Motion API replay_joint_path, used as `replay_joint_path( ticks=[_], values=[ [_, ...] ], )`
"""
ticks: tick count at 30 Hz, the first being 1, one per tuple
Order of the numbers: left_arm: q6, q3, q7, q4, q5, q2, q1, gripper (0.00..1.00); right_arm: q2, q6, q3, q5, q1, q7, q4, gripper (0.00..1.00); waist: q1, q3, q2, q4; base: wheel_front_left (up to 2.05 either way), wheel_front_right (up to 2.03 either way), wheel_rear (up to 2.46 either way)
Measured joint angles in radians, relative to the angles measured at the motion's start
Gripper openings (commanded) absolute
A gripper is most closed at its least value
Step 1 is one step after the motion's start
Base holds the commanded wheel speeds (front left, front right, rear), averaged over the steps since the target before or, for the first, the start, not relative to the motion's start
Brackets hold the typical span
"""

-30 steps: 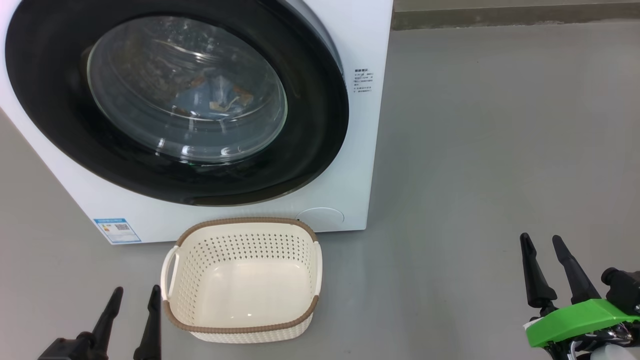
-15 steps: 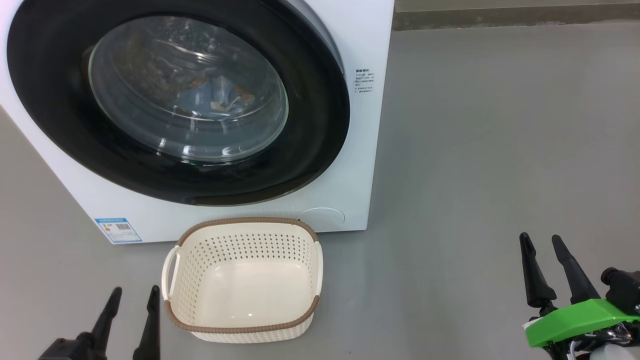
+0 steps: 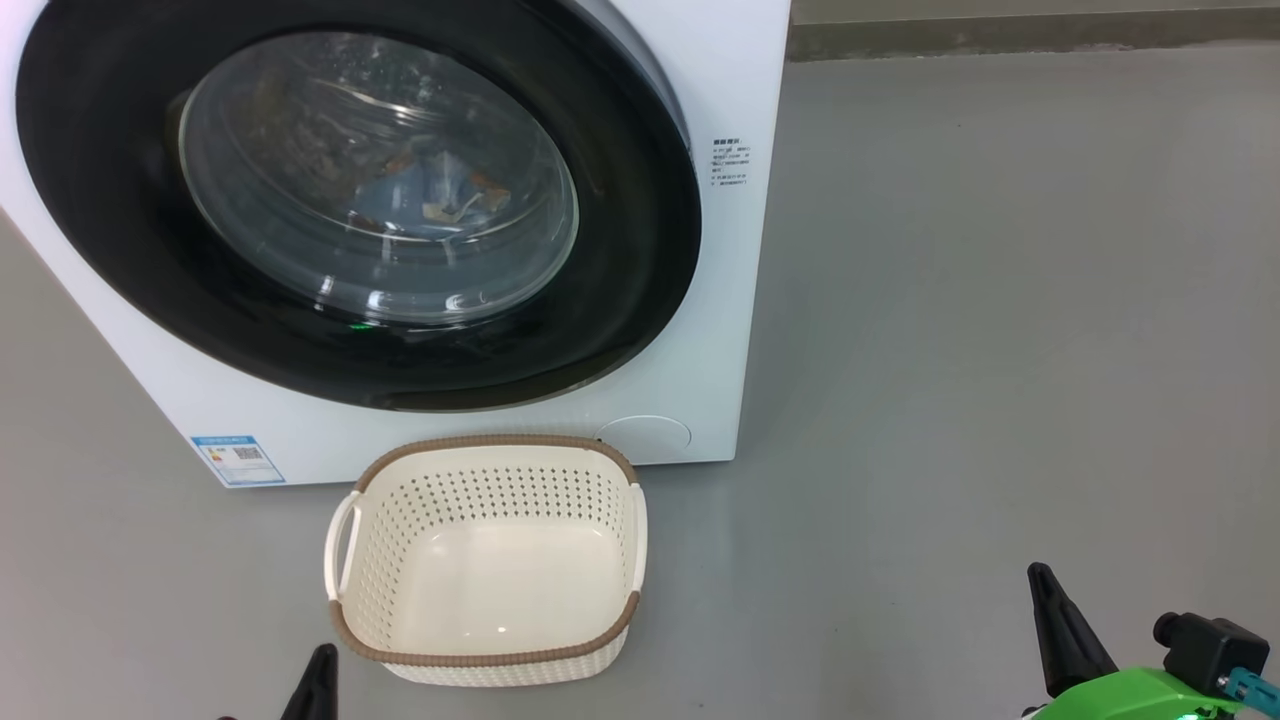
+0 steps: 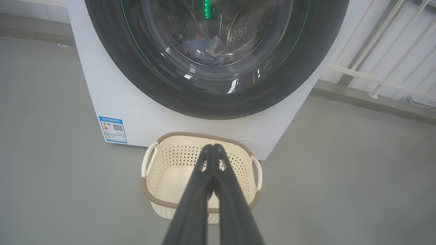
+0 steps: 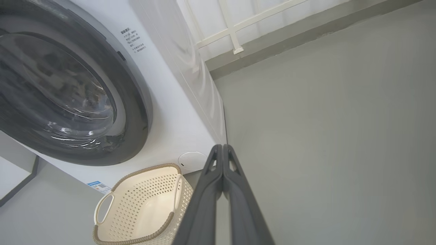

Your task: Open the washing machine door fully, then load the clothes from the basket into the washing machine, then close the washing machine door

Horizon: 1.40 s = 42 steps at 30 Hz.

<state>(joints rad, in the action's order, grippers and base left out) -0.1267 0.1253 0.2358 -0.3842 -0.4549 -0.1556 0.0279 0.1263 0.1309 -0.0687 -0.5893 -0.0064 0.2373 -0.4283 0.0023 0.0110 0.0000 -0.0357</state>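
In the head view, the washing machine (image 3: 720, 300) stands on the grey floor (image 3: 1000, 350) with its round black door (image 3: 640, 250) closed flat against the front. Through the door's glass I can see the clothes (image 3: 440, 195) lying inside the drum, a bluish heap with orange patches. The basket (image 3: 495, 441) sits on the floor just in front of the machine, below the door, its smooth cream bottom in plain sight. A blue sticker (image 3: 238, 459) is low on the machine's left, and a round white cover (image 3: 645, 435) is low on its right, just behind the basket's far corner. My left tool (image 3: 320, 675) pokes up at the bottom edge, just beside the basket's near left corner. My right tool (image 3: 1050, 610) rises at the lower right, well apart from the basket, above a green mount (image 3: 1130, 695).

In the left wrist view, my left tool's fingers (image 4: 197, 197) are pressed together to one point that lines up over the basket. The closed door and the clothes behind its glass are above.

In the right wrist view, my right tool's fingers (image 5: 204, 204) are together too. Their tip lines up beside the round cover at the machine's lower corner, with the basket at the lower left.
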Motion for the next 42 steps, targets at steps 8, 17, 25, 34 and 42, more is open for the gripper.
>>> replay_joint_path(
  ticks=[8, 17, 25, 34, 42],
  values=[
    [0.000, -0.013, -0.024, 0.001, -0.073, 0.007, -0.001, 0.00, -0.004, 0.000, 0.011, -0.071, 0.000, -0.026, 0.009, 0.00, -0.0019, 0.001, 0.0000, 0.002, 0.00, 0.00, 0.00],
    [0.000, -0.028, -0.048, 0.009, -0.157, 0.016, -0.002, 0.00, -0.011, 0.000, 0.025, -0.152, -0.001, -0.052, 0.020, 0.00, -0.0021, 0.001, 0.0000, 0.005, 0.00, 0.00, 0.00],
    [0.000, -0.039, -0.070, 0.016, -0.224, 0.020, -0.005, 0.00, -0.016, 0.000, 0.039, -0.209, -0.001, -0.070, 0.029, 0.00, -0.0022, 0.000, 0.0000, 0.007, 0.00, 0.00, 0.00],
    [0.000, -0.056, -0.096, 0.026, -0.314, 0.029, -0.010, 0.00, -0.024, 0.000, 0.051, -0.283, -0.006, -0.097, 0.041, 0.00, -0.0022, -0.001, 0.0000, 0.010, 0.00, 0.00, 0.00],
    [0.000, -0.068, -0.114, 0.031, -0.388, 0.039, -0.013, 0.00, -0.029, 0.000, 0.068, -0.349, -0.007, -0.122, 0.051, 0.00, -0.0022, -0.001, 0.0000, 0.012, 0.00, 0.00, 0.00]
  ],
)
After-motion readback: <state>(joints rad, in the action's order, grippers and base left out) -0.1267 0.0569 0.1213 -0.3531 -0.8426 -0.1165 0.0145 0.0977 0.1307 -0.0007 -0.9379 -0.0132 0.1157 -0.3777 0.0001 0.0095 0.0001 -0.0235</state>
